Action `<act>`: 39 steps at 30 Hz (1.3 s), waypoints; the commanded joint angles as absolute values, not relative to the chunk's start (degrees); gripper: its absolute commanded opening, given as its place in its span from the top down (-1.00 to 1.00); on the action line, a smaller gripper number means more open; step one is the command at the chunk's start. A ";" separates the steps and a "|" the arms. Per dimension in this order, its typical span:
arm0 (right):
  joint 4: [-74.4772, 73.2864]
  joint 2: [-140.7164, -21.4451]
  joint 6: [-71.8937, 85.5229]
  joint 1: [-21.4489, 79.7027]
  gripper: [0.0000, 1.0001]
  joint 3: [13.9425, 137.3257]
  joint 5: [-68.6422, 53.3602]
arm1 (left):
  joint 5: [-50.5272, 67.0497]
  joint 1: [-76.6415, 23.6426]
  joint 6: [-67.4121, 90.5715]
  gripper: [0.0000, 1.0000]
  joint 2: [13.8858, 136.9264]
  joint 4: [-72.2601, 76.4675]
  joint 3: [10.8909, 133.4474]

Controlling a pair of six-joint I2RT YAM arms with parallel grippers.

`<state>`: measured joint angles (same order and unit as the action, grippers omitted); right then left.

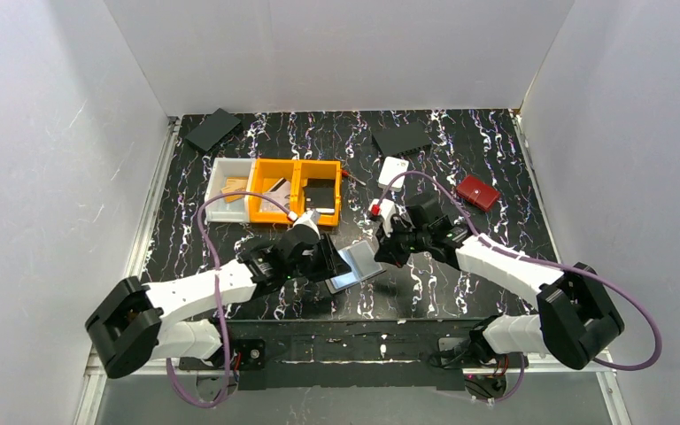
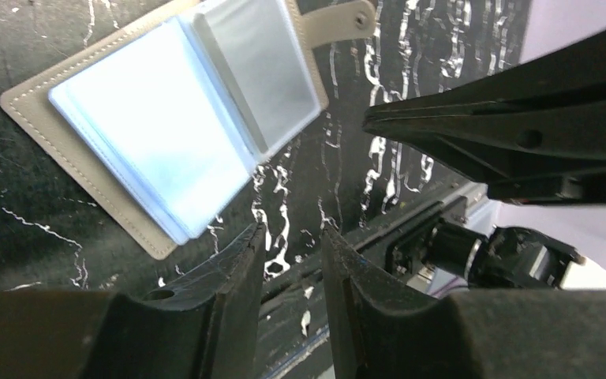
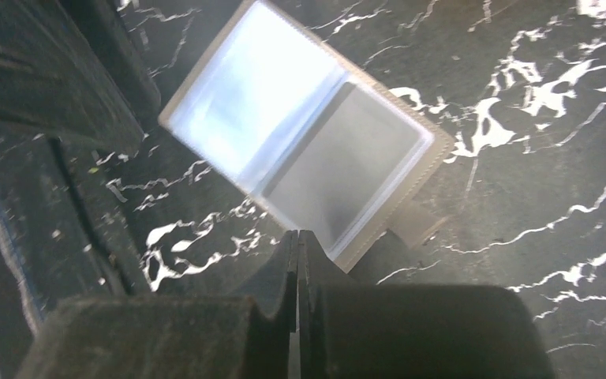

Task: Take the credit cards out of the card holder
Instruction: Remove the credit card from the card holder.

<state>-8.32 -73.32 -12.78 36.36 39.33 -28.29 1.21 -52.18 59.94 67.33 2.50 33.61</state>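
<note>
Card holder [image 1: 354, 265], small grey-taupe stitched folding wallet, lies open and flat on black white-veined marble-pattern tabletop [image 1: 460, 133], near front-centre, between the two grippers. Inner faces up: one half pale blue, other half grey. Its snap tab [image 2: 348, 16] sticks out from the grey half's edge.

Credit cards [image 2: 146, 134]: none can be made out in the clear plastic sleeves of the holder's blue half; layered edges show at one corner. Count: cannot tell. No card lies outside the holder.

L gripper [image 2: 290, 238]: black two-finger unit, jaws parted by a narrow gap, nothing between them. Per L wrist view, tips are just off the holder's long edge, apart from it, above bare tabletop.

R gripper [image 3: 297, 237]: black two-finger unit, jaws clenched tight, no gap, nothing seen pinched. Per R wrist view, tips line up with the grey half's near edge; contact w/ holder cannot be told. L wrist view shows this gripper's closed point near the tab side, clear of the cover.

Other items, all well apart from holder: two orange plastic bins [image 1: 297, 190] and a white bin [image 1: 226, 200] in a row at back-left, small red wallet [image 1: 477, 191] at right, small white case [image 1: 393, 167] at back-centre, two flat black pads [image 1: 213, 129] along the rear edge.
</note>
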 commanded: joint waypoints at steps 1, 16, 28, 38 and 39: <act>-2.24 -74.46 -8.51 38.71 0.97 39.98 -16.92 | -4.25 -53.21 61.34 0.41 71.68 2.59 36.39; 1.85 -81.18 -3.21 40.09 0.97 39.75 -7.28 | -3.60 -53.49 60.21 0.43 82.55 5.44 39.86; 0.35 -83.85 -0.85 40.03 0.96 41.22 -9.33 | -2.19 -53.45 61.13 0.39 84.20 9.79 37.65; 0.09 -84.90 -0.35 40.08 0.95 41.46 -10.57 | -1.37 -53.50 62.70 0.38 86.15 10.53 36.74; 0.09 -85.07 -0.35 40.03 0.95 41.48 -10.60 | -1.22 -53.44 62.62 0.38 86.33 10.62 36.82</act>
